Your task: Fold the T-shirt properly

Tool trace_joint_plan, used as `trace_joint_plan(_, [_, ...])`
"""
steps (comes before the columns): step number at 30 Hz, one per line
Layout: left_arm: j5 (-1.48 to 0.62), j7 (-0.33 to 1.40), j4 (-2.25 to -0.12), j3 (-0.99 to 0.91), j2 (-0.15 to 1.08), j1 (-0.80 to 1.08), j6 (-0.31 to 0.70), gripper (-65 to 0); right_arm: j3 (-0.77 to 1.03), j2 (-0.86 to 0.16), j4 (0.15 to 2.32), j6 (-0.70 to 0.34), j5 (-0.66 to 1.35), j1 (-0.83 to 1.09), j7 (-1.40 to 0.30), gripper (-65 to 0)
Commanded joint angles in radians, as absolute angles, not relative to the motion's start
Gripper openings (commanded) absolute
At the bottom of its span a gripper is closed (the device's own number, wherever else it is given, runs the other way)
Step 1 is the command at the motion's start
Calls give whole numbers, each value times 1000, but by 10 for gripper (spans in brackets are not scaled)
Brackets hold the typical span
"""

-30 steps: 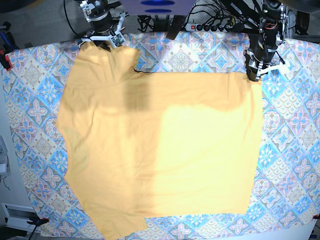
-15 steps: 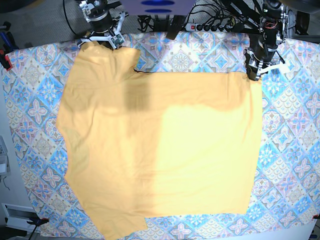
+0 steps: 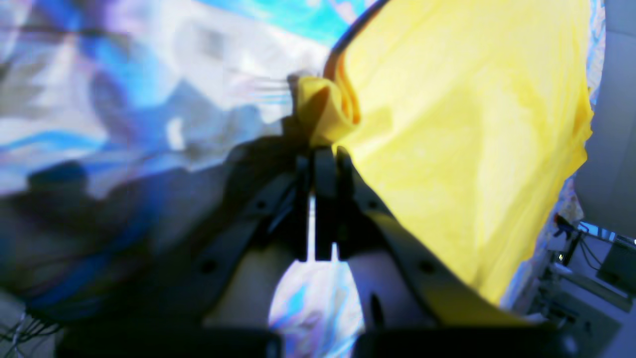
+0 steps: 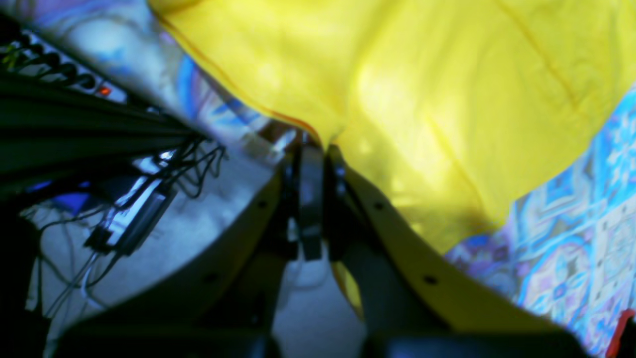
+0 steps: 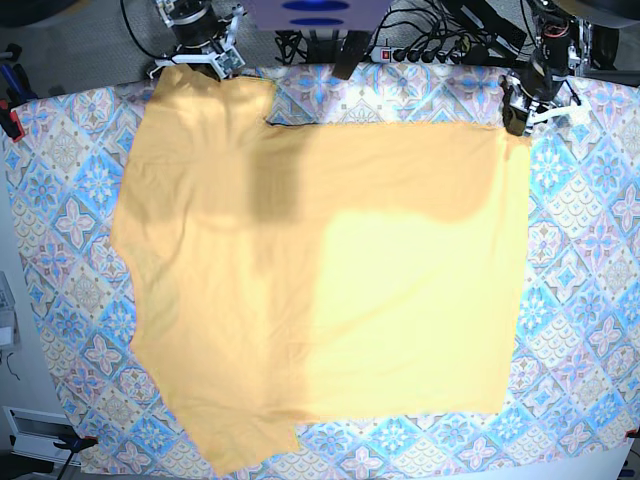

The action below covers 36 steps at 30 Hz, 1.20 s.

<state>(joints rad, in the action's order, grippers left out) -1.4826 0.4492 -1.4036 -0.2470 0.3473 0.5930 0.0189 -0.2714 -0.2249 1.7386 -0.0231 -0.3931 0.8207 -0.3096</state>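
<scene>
From my station, my right gripper (image 5: 203,62) sits at the near right corner of the table, jaws pinched together on the edge of the T-shirt (image 5: 320,290), which spreads out flat below it over the patterned tablecloth (image 5: 580,330). Across the cloth, my left gripper (image 5: 517,122) is clamped on a bunched fold of the shirt's near left corner.

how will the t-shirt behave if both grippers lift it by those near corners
Probably floppy: the T-shirt bunches into folds at the left gripper. Likely light, since the right gripper holds just an edge. It may drag across the tablecloth.
</scene>
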Motion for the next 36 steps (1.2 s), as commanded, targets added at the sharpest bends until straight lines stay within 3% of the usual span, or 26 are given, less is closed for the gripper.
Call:
trace_joint_plan(1, [-1484,455,-1414,-268,363,610,18,-650,-260,-231,1758,-13,-398,837,-295,-650])
trace_joint_plan(16, [-1484,456,-1484,-318,363,668,19,-650,-231,-239,1837,-13,-398,871,-295,-650])
trace_joint_plan(36, [-1484,455,-1538,-346,360,460,19,-650,-239,-239,1851,-13,-398,584,-305,-650])
